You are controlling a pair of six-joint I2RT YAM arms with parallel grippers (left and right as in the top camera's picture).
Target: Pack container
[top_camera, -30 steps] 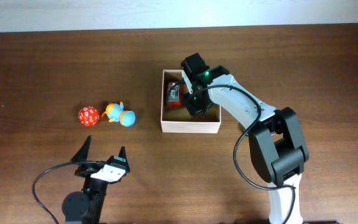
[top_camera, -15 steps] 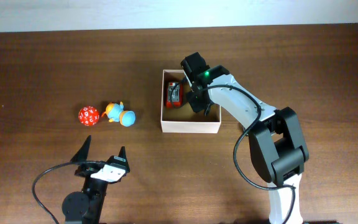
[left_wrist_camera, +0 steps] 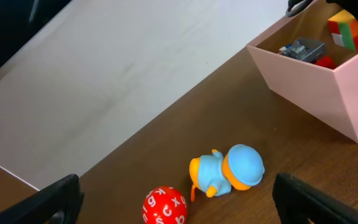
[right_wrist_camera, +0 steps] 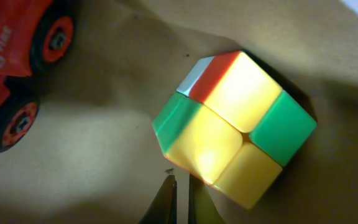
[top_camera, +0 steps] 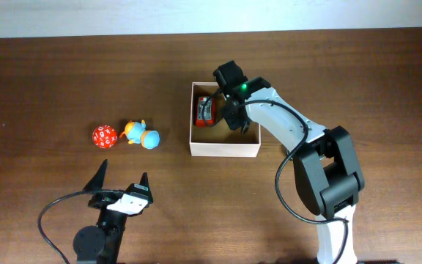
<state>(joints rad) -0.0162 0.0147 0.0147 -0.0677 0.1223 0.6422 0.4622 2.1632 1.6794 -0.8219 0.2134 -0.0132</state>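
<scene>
Overhead: the right end effector (top_camera: 234, 121) has edged toward the right of the frame inside the container (top_camera: 224, 150), which sits upper centre on the bench (top_camera: 50, 73), uncovering more of the red car (top_camera: 206, 110) by the container's left wall; the right wrist view shows its fingertips drawn nearly together on nothing, the cube (right_wrist_camera: 235, 124) lying free on the tan floor just beyond them; that reads as a drop completed, two toys now packed; the left end effector (top_camera: 121, 183), lower left, sits spread wide and empty; a red die (top_camera: 104, 136) and a duck (top_camera: 142, 135), side by side at left, are yet to be packed.
</scene>
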